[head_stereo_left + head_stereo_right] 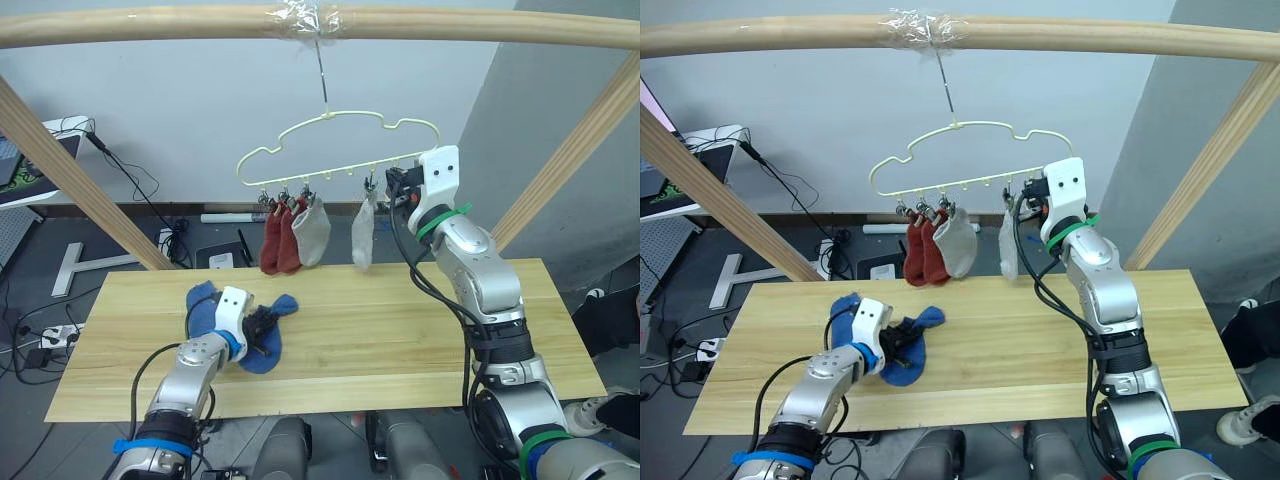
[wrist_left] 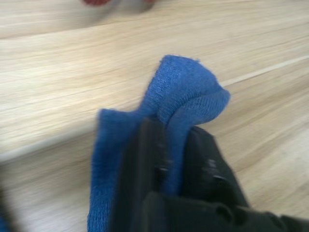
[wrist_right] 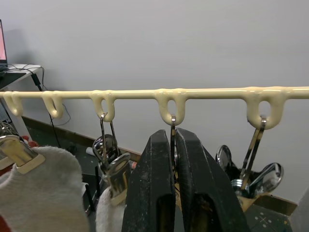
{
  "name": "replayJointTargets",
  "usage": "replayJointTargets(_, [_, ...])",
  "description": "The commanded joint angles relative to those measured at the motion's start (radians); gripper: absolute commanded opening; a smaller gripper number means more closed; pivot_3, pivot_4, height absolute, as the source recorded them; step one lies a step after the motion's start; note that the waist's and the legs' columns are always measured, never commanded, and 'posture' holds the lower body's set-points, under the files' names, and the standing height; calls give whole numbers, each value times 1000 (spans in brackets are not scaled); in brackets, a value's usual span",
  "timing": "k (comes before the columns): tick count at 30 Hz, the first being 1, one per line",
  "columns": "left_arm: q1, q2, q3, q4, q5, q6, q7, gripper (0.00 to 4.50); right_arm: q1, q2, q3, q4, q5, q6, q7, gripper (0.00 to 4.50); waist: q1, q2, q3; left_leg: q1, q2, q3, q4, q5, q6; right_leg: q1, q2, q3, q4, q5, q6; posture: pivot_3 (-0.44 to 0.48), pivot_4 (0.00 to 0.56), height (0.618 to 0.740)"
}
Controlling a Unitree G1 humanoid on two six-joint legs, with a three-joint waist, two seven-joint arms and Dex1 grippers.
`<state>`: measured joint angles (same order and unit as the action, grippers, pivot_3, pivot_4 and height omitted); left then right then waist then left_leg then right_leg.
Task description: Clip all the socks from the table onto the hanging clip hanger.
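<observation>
The pale clip hanger (image 1: 340, 150) hangs from a hook above the table's (image 1: 400, 330) far edge. On its left clips hang two rust red socks (image 1: 272, 240) and a grey sock (image 1: 313, 230). A second grey sock (image 1: 362, 235) hangs further right. Beside that one, my right gripper (image 1: 392, 190) is raised at the hanger, its fingers (image 3: 149, 183) shut on a metal clip (image 3: 172, 123). Down on the table, my left gripper (image 1: 262, 328) is shut on a blue sock (image 2: 186, 92), pinching a raised fold. Another blue sock (image 1: 203, 308) lies just left of it.
A thick wooden bar (image 1: 150, 25) carries the hanger, with slanted wooden posts at left (image 1: 80, 180) and right (image 1: 570, 160). An empty clip (image 3: 251, 174) hangs beside my right gripper. Cables and a power strip (image 1: 55, 335) lie on the floor left of the table.
</observation>
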<state>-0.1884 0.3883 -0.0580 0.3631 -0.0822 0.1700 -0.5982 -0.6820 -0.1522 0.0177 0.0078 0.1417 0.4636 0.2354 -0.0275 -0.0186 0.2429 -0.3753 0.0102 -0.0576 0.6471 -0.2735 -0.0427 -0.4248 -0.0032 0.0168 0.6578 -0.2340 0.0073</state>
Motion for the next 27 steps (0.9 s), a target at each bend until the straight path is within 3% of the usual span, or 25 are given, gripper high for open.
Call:
replayJointTargets(1, [35,-66,-31,-125,-60,26,-37,53,-23,-23,-42,-47,64,77,42,0,0,0,0,0,0,0,0,0,0,0,0,0,0,0,0,-1,261,740])
replayJointTargets(4, [20,-121,-33,-218,-84,28,-23,53,-47,-63,-64,-73,127,195,92,0,2,-2,1,-6,0,-3,2,0,0,-1,-1,-1,-1,2,-3,-1,261,740])
replayJointTargets(10, [7,-188,-56,-366,-141,76,-23,53,-113,-71,-166,-95,261,437,60,0,-3,-2,1,-5,1,-4,2,0,0,-1,0,-2,-1,2,-3,-14,265,740])
replayJointTargets(14, [-54,-297,-70,-478,-183,101,44,53,-213,-28,-328,-94,395,711,-39,0,0,-2,3,-7,0,-4,3,0,0,-1,0,-2,-1,2,-3,-23,265,740])
replayJointTargets(27, [-135,-368,-66,-473,-176,87,135,53,-281,74,-492,-126,506,949,-188,0,-6,-2,3,-8,0,-4,0,0,0,-2,2,-2,-6,2,-3,-34,268,740])
